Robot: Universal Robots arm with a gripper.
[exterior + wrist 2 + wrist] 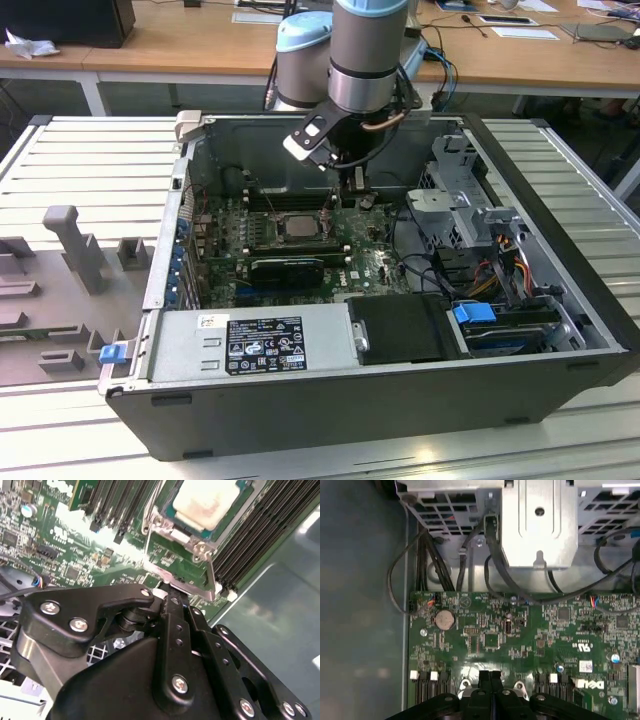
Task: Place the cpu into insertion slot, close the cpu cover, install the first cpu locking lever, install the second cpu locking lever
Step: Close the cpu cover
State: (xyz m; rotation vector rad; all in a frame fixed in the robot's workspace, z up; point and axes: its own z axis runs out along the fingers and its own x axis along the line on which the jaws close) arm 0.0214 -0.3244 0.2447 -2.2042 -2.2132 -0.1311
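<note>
Cpu (pixel 207 502), pale top up, seated in the insertion slot (pixel 199 546) on the motherboard (pixel 490 640). Cpu cover (pixel 220 530) stands open beside it. Wire locking lever (pixel 210 572) runs along the socket's side. The cpu cover's bright edge is at the tips of the gripper (pixel 172 596). Jaws together, no gap between them. Black memory slots (pixel 250 540) flank the socket. Exterior view: arm reaches down into the open computer case (pixel 400 400).

This is probably a robotics lab: an opened computer case (pixel 400 410) is sitting on a slatted metal bench (pixel 90 150), grey fixtures (pixel 75 240) are lying at 9 o'clock, and a robot arm (pixel 365 50) is reaching in from 12 o'clock, where paper-strewn wooden benches (pixel 180 45) are standing.
</note>
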